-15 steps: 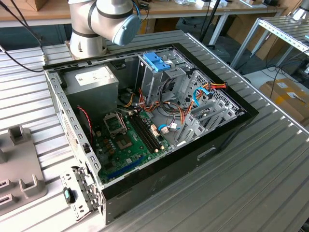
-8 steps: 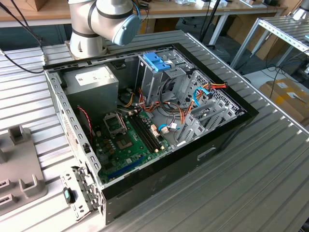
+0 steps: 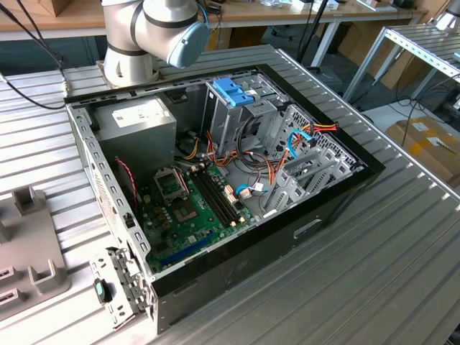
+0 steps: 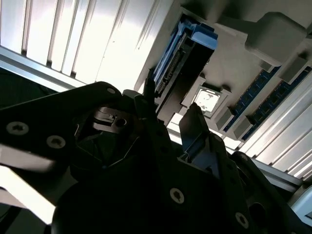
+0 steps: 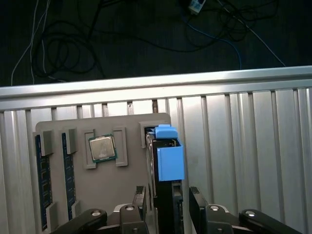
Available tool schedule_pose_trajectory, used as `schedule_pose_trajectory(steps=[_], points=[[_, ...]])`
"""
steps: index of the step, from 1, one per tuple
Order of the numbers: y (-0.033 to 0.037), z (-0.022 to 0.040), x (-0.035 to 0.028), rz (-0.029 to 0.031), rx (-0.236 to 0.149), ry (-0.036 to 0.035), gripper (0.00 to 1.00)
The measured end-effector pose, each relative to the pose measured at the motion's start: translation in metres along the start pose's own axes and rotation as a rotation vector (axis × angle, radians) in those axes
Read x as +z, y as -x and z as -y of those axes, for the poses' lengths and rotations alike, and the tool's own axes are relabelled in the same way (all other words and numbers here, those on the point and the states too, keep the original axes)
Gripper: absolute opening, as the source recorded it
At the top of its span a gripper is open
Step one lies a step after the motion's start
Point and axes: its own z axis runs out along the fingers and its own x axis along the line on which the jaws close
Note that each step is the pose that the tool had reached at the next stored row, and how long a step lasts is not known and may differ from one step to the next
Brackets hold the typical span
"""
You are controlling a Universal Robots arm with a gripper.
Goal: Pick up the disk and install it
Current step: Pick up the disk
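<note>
The disk (image 5: 168,158) stands on edge in a slot of a grey parts tray (image 5: 122,190), its light-blue carrier facing the first wrist view's camera. My gripper (image 5: 167,204) is open and straddles the disk's near end, one dark finger (image 5: 140,202) on each side with small gaps. In the second wrist view the disk (image 4: 178,53) rises beyond the gripper (image 4: 168,109), its blue carrier running along its edge. The open computer case (image 3: 215,180) lies on the table in the exterior view, with a metal drive cage (image 3: 230,115) under a blue latch.
A processor chip (image 5: 102,147) and memory sticks (image 5: 41,180) sit in the tray beside the disk. The ribbed aluminium table (image 5: 243,146) ends just past the tray, with cables on the floor. The case holds a grey power supply (image 3: 136,118), a motherboard (image 3: 194,208) and loose cables.
</note>
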Motion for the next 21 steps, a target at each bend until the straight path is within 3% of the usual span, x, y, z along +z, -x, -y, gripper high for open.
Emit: schedule_pose_trajectory(steps=[6, 10, 21], points=[[-0.0001, 0.0001, 0.0084, 0.0, 0.0, 0.0, 0.48], [-0.0004, 0.0002, 0.0197, 0.0, 0.0, 0.0, 0.48], [0.0016, 0.0001, 0.0211, 0.0, 0.0, 0.0, 0.48]])
